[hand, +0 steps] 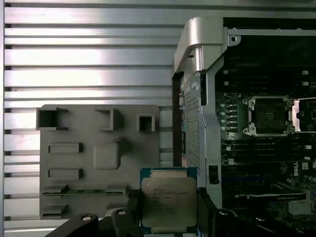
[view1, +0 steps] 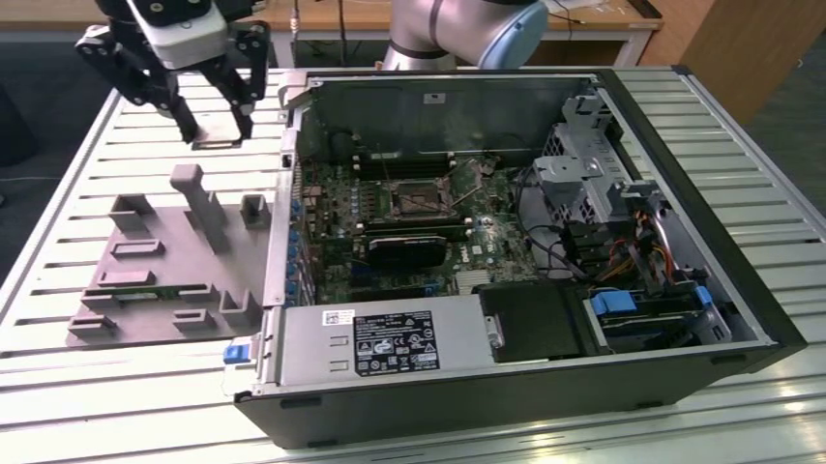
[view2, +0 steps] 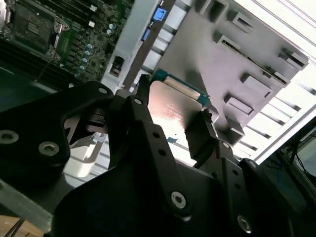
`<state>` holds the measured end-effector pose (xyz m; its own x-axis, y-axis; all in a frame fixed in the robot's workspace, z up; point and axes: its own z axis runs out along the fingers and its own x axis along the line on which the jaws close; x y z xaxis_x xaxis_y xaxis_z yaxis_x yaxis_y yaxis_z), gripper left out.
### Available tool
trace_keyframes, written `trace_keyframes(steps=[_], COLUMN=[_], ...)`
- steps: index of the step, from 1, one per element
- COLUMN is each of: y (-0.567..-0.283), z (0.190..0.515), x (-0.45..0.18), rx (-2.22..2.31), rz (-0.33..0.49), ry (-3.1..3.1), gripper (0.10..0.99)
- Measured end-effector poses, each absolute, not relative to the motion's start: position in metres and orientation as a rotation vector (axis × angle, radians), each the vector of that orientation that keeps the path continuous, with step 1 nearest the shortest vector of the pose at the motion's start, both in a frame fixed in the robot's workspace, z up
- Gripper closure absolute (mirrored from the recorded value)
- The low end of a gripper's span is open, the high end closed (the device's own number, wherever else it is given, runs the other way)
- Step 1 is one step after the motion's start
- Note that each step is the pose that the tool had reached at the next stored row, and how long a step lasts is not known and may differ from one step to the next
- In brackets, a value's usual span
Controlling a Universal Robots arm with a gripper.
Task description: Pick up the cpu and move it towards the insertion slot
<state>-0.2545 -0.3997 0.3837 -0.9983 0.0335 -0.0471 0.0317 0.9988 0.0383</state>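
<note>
First wrist view shows the cpu (hand: 168, 200) clamped between the two black fingers (hand: 132, 213) of the pincer (hand: 168, 217). Its silver top faces the camera, with a thin rim showing around it. Farther from the camera lies the grey holder tray (hand: 98, 158), with a green memory stick (hand: 79, 191) in one of its long grooves.

In the exterior view the pincer hangs above the tray's far edge, near the far corner of the worktop (view1: 58, 203) on the exterior view's left. It is just outside the open computer case (view1: 543, 387). The insertion slot (view1: 420, 198), a dark square in a silver frame, sits on the motherboard inside the case, well apart from the held chip. In the second wrist view the cpu is lifted clear of the tray, the fingers pressing two opposite edges.
</note>
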Motion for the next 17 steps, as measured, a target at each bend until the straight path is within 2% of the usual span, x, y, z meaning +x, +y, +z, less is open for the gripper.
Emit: trace_keyframes(steps=[17], y=[-0.400], z=[0.384], x=[-0.178], rx=[0.050], rz=[0.058], ry=[3.095], gripper=[0.545])
